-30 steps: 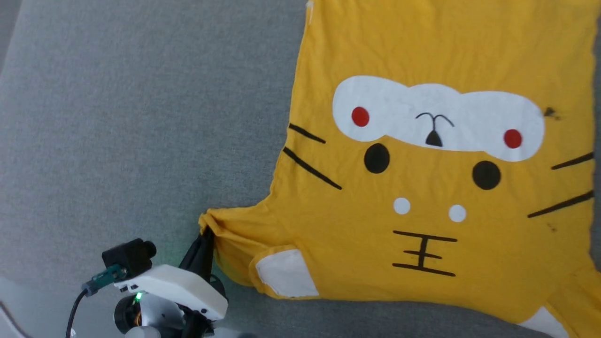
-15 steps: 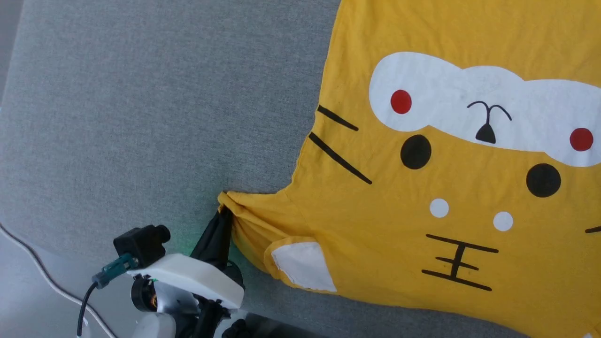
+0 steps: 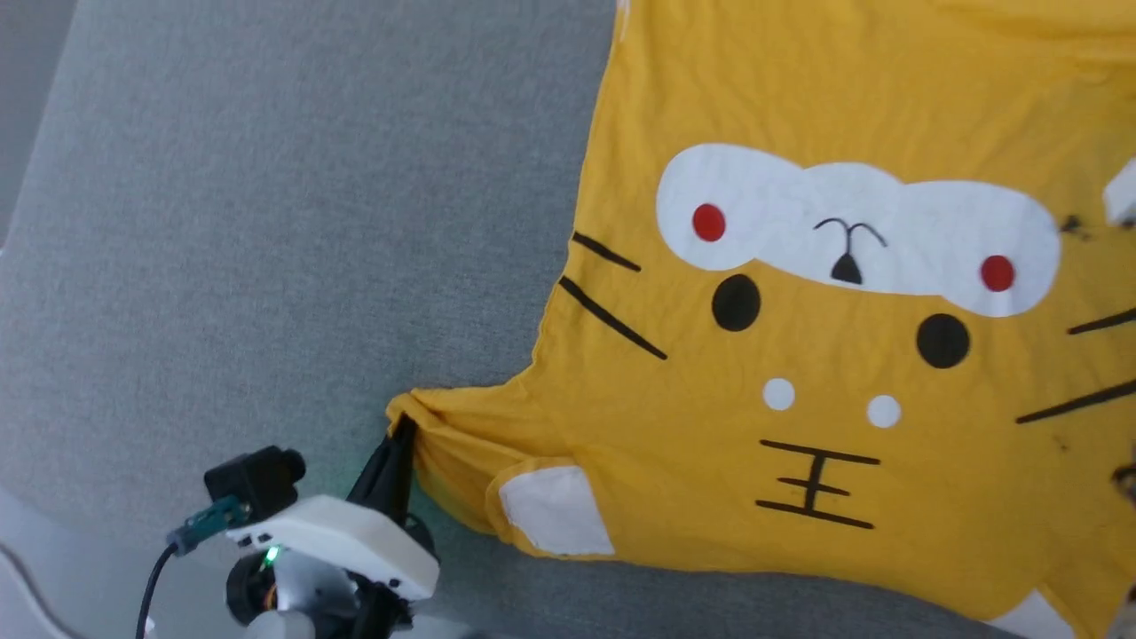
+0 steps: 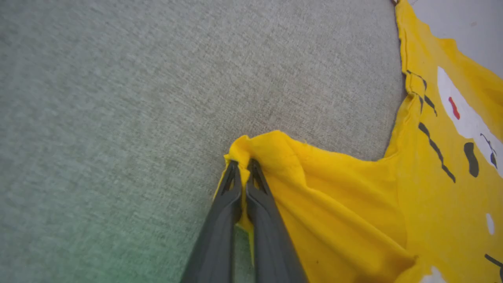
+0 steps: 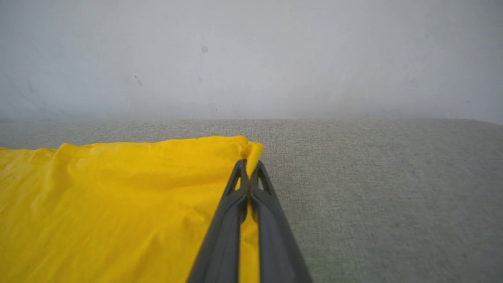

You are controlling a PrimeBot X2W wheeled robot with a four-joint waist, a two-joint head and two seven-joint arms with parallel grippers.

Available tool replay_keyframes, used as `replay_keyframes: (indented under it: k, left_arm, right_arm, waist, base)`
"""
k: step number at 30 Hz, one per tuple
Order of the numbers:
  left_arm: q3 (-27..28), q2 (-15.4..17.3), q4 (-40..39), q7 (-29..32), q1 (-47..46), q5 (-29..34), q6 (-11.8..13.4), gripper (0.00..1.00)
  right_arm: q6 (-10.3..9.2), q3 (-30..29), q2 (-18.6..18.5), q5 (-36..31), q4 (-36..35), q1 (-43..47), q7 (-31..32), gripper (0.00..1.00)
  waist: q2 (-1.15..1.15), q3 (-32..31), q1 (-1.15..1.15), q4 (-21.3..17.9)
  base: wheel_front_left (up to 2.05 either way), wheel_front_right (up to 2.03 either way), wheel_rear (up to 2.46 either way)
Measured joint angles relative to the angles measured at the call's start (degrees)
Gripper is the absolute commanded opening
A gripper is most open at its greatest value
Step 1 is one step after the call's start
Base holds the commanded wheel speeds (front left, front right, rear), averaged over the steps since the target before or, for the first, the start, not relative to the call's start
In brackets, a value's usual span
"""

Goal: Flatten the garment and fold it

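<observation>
The yellow T-shirt (image 3: 825, 355) lies spread on the grey surface, print side up, with its white patches, red dots and black lines showing. My left gripper (image 3: 404, 432) is shut on the bunched end of its near-left sleeve (image 4: 251, 147), which is pulled out to the left. In the right wrist view my right gripper (image 5: 248, 165) is shut on another yellow edge of the T-shirt (image 5: 118, 196), its fingers pinching the cloth at a corner. In the head view the shirt's right side runs off the picture.
A grey fabric surface (image 3: 266, 222) carries the shirt, with bare cloth to the left. Its near edge (image 3: 53, 568) runs beside my left arm. A pale wall (image 5: 251, 59) rises behind the surface in the right wrist view.
The head view swung left and then back right, so the whole picture shifted. My left gripper stays shut on the sleeve end, which remains stretched out.
</observation>
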Motion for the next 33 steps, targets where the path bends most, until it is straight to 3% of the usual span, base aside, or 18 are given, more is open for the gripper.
replay_keyframes:
  k: [6,14,19,23,28,33]
  left_arm:
    - [1.2,2.3,0.0,2.8,4.5,-0.6,2.5,0.00]
    - [2.3,3.6,-1.4,5.3,11.1,-1.6,4.7,0.00]
    - [2.6,4.2,-2.8,6.0,13.0,-1.9,5.2,0.00]
    - [2.6,4.4,-3.4,6.5,14.3,-1.9,5.4,0.00]
    - [2.6,4.5,-4.0,7.0,14.4,-2.3,5.7,0.00]
    - [2.3,4.6,-4.3,7.3,14.4,-2.4,5.7,0.00]
  right_arm:
    - [0.03,-3.2,2.5,0.9,-2.3,10.5,-8.2,0.00]
    - [0.04,-9.1,4.8,1.7,-7.0,24.8,-4.7,0.00]
    - [0.04,-12.3,6.8,0.8,-9.9,32.3,1.1,0.00]
    - [0.04,-14.6,8.0,0.7,-10.1,36.0,9.7,0.00]
    - [0.04,-14.2,8.7,0.6,-9.5,38.4,21.0,0.00]
    - [0.04,-13.7,8.9,1.0,-9.7,39.7,27.3,0.00]
  waist:
    - [0.00,-6.3,-0.01,-2.8]
    - [0.00,-13.9,-0.03,-7.2]
    - [0.00,-17.2,-0.03,-10.2]
    - [0.00,-19.0,-0.03,-12.4]
    - [0.00,-20.5,-0.03,-14.4]
    - [0.00,-21.0,-0.02,-15.1]
  base:
    - [0.00,0.00,0.00]
    - [0.00,0.00,0.00]
    - [0.00,0.00,0.00]
    - [0.00,0.00,0.00]
    - [0.00,0.00,0.00]
    - [0.00,0.00,0.00]
